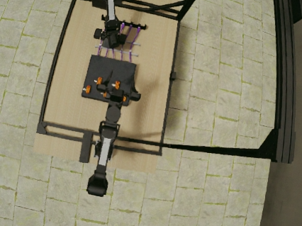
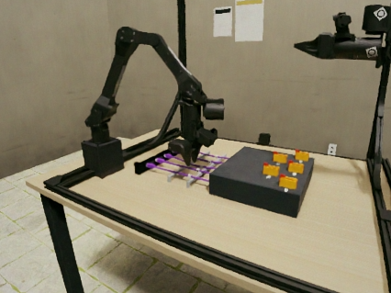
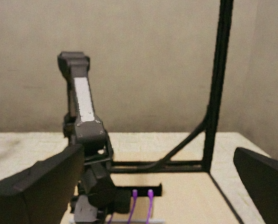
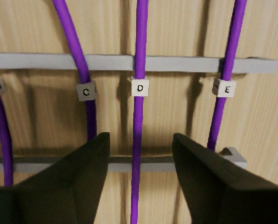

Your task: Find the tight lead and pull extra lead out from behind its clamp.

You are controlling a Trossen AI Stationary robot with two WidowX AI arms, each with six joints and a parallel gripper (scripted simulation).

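Top: a pale wood table [image 1: 152, 72] [image 2: 340, 199] stands on stone floor tiles [image 1: 220, 90] [image 2: 27, 241].

Outside: 2 papers [image 2: 249, 19] hang on the tan wall [image 2: 138, 6] [image 3: 150, 60]. 5 purple leads [image 2: 184, 165] run near the black box [image 2: 257, 172] [image 1: 103, 65].

Left wrist: the left gripper [image 1: 109, 76] [image 2: 303, 47] [image 3: 159, 152] is wide apart.

Right wrist: the right gripper [image 1: 110, 45] [image 2: 192, 159] [image 4: 141, 140] is part open, lead D [image 4: 137, 120] between its tips.
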